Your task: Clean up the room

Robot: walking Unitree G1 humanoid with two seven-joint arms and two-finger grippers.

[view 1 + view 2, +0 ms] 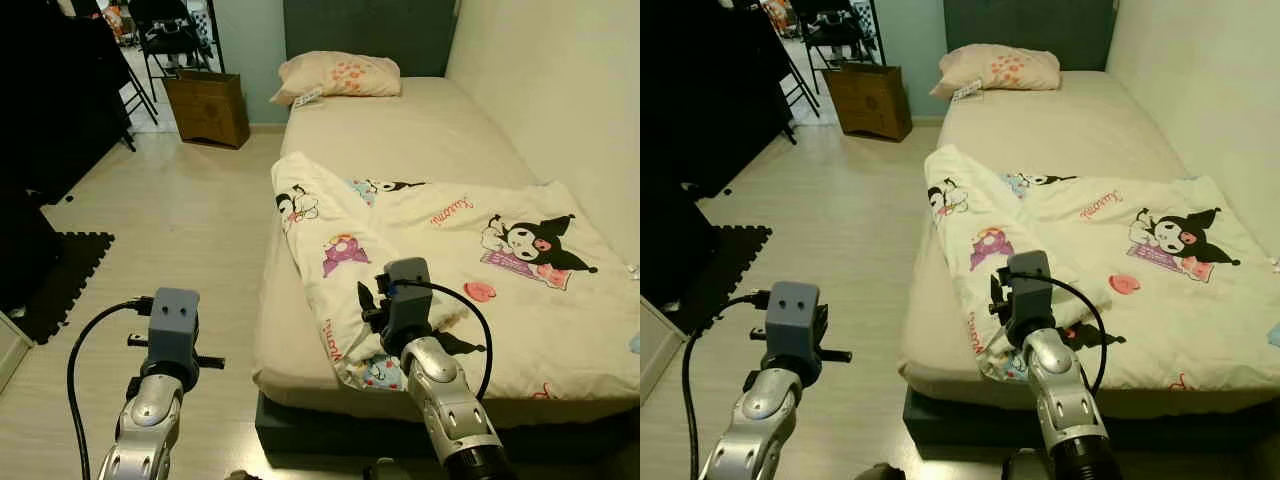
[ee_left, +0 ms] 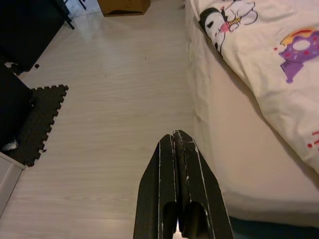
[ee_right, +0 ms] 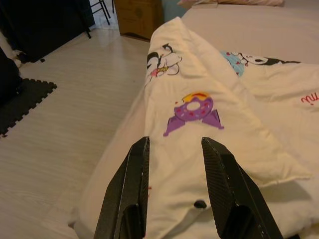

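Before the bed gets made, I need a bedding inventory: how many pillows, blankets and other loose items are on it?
Pillows: 1, the pillow
Blankets: 1, the cartoon-print blanket
Other: 1, a small flat item beside the pillow, too small to identify
Total: 3

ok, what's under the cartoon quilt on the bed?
The cartoon quilt lies rumpled on the bed's beige sheet, bare toward the pillow. The open right gripper hovers above its folded edge. Anything beneath the folds is covered.
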